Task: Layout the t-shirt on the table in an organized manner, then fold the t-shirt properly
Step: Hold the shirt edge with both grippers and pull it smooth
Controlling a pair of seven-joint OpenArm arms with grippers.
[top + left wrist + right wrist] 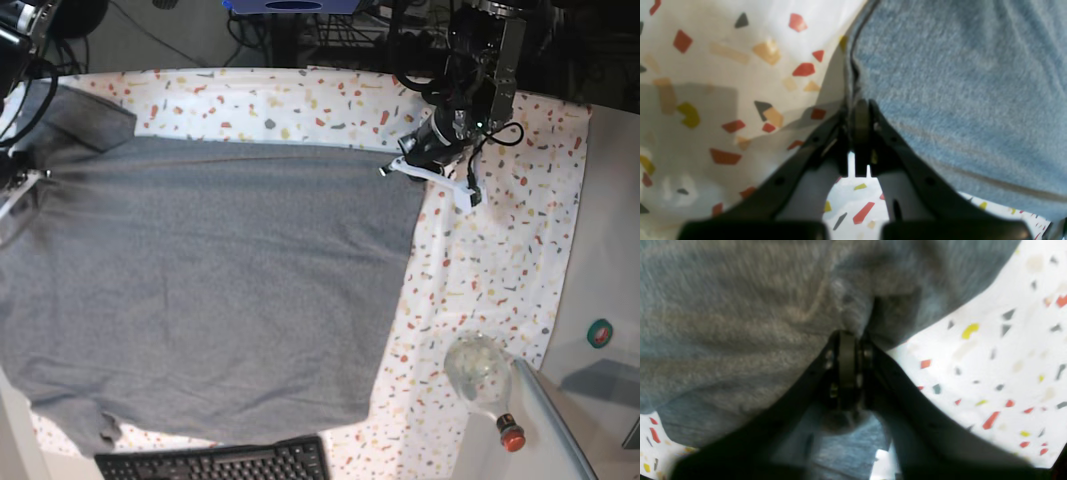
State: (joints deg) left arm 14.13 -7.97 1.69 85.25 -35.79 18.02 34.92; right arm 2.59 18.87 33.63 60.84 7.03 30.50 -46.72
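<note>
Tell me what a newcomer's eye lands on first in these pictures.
The big grey t-shirt dominates, spread across most of the speckled table and stretched between the two arms. The left claw is pinched shut on the shirt's hem at the far corner, on the base view's right, and the right claw has cloth bunched between its tips at that view's left edge. A clear bottle with a red cap lies at the near right.

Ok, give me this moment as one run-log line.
phase: laying out | t-shirt: spread on table | left gripper: shut on t-shirt's edge | right gripper: at t-shirt's other end, grip unclear | fold: not started
</note>
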